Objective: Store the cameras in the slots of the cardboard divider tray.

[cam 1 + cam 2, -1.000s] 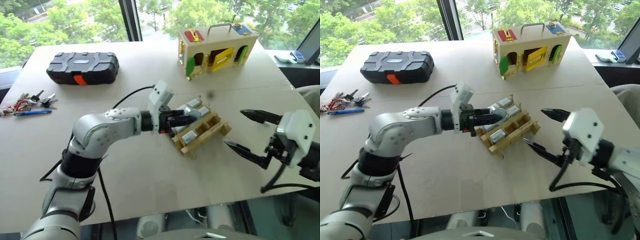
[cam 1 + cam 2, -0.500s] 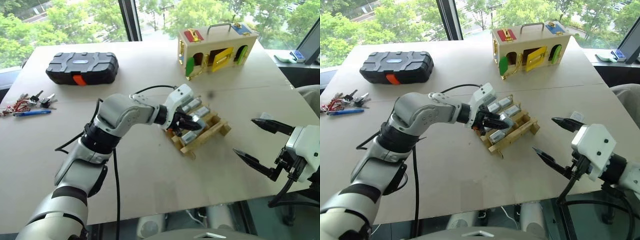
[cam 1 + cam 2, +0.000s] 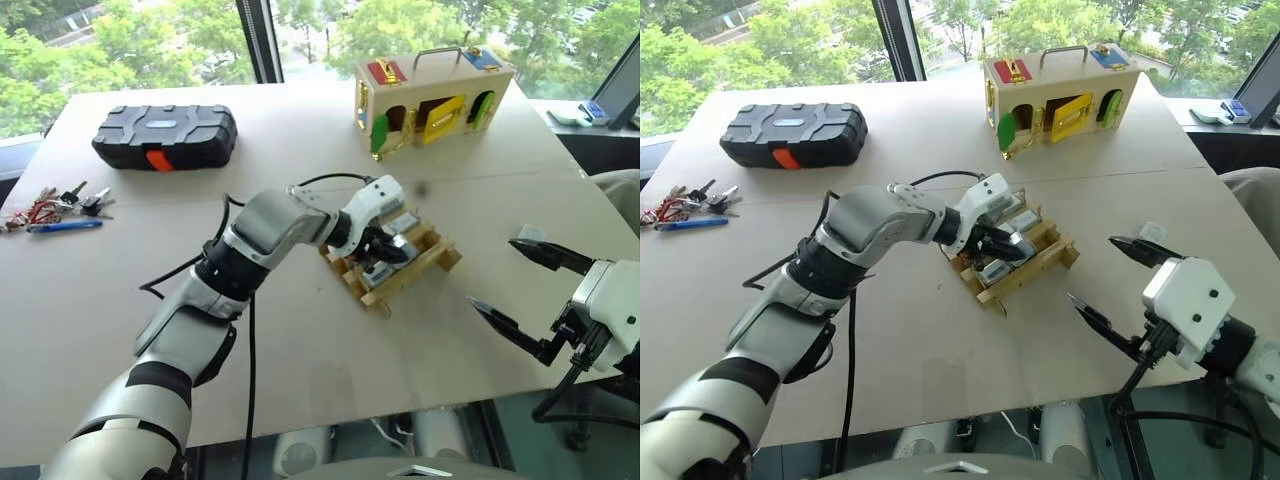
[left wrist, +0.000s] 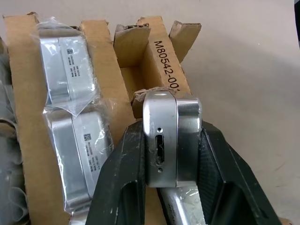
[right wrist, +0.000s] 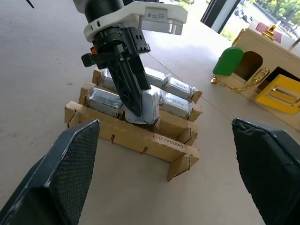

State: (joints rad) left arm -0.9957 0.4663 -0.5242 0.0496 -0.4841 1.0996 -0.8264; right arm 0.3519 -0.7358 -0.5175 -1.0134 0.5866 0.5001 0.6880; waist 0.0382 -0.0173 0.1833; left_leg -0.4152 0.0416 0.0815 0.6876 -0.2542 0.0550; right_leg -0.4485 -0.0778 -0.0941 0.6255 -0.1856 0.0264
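Firmly, left pincer (image 4: 164,187) clamps smooth metal camera (image 4: 165,140) (rounded corners).

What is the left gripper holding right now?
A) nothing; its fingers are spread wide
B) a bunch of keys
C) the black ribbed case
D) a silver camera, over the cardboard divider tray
D: the left gripper has its fingers clamped on a silver camera just above the cardboard divider tray.
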